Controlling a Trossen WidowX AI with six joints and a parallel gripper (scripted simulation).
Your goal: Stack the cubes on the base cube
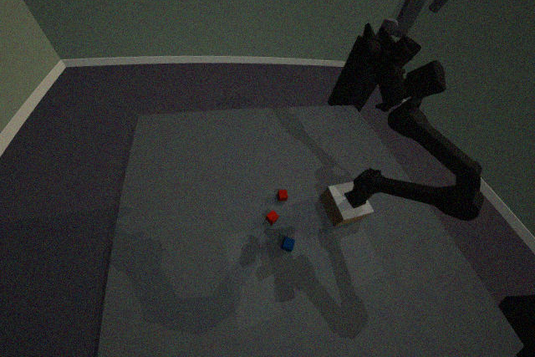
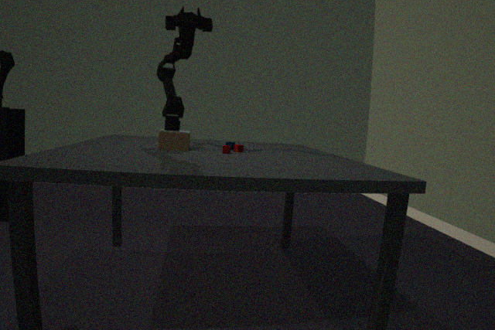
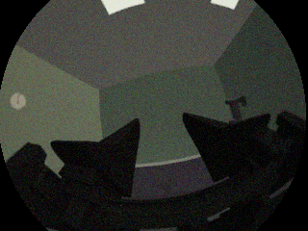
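Two red cubes rest apart on the grey table: one red cube [image 1: 282, 195] [image 2: 226, 149] and, turned at an angle, a second red cube [image 1: 272, 217] [image 2: 238, 147]. A blue cube [image 1: 288, 243] [image 2: 230, 144] sits near them, partly hidden behind the red ones in the exterior view. Nothing rests on top of the blue cube. My gripper [image 2: 190, 10] [image 3: 161, 118] is raised high above the table, away from all three cubes. Its fingers stand apart with nothing between them. The wrist view shows walls and ceiling, no cubes.
My arm stands on a wooden block [image 1: 334, 210] [image 2: 174, 141] on the table [image 1: 194, 150] [image 2: 240, 183], beside the cubes. A dark pedestal [image 1: 352, 79] [image 2: 11, 132] carrying another arm stands off the table's edge.
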